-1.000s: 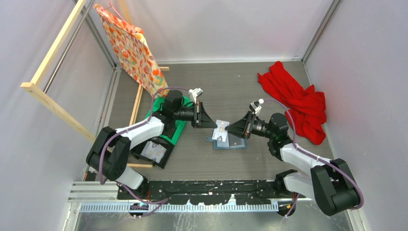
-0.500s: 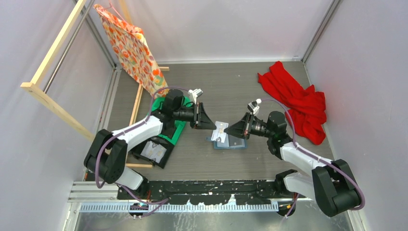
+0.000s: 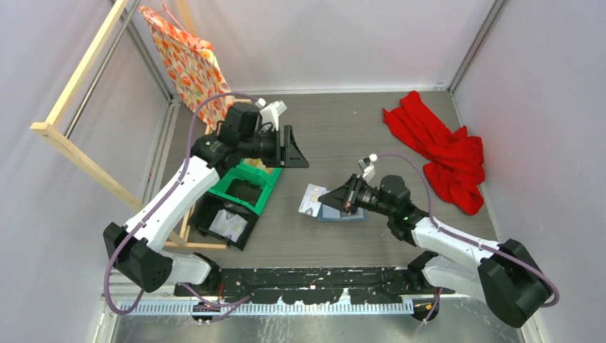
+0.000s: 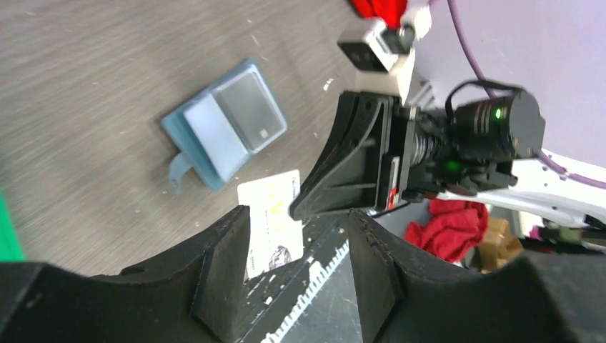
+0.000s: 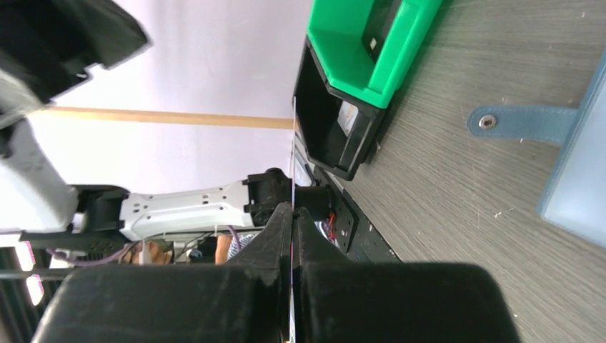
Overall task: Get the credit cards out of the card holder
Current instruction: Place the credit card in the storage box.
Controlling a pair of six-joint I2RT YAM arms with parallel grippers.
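The blue-teal card holder (image 4: 225, 125) lies open on the table, a pale card and a dark card (image 4: 250, 111) lying on its panels. Its tab (image 5: 522, 121) points away from the panels. In the top view the card holder (image 3: 344, 216) is mostly hidden under my right gripper (image 3: 323, 197). That gripper is shut on a white printed credit card (image 3: 311, 201), held just left of the holder. The same card (image 4: 275, 221) shows in the left wrist view and appears edge-on (image 5: 293, 164) in the right wrist view. My left gripper (image 3: 300, 161) hangs open and empty, raised above the table near the middle of the top view.
A green bin (image 3: 246, 187) sits on a black box (image 3: 227, 225) at the left, by a wooden frame (image 3: 78, 71) with a patterned bag (image 3: 193, 68). A red cloth (image 3: 443, 153) lies at the far right.
My left gripper let go of the white card, opened and rose back to the left. My right gripper shut on the card and carried it left, off the holder.
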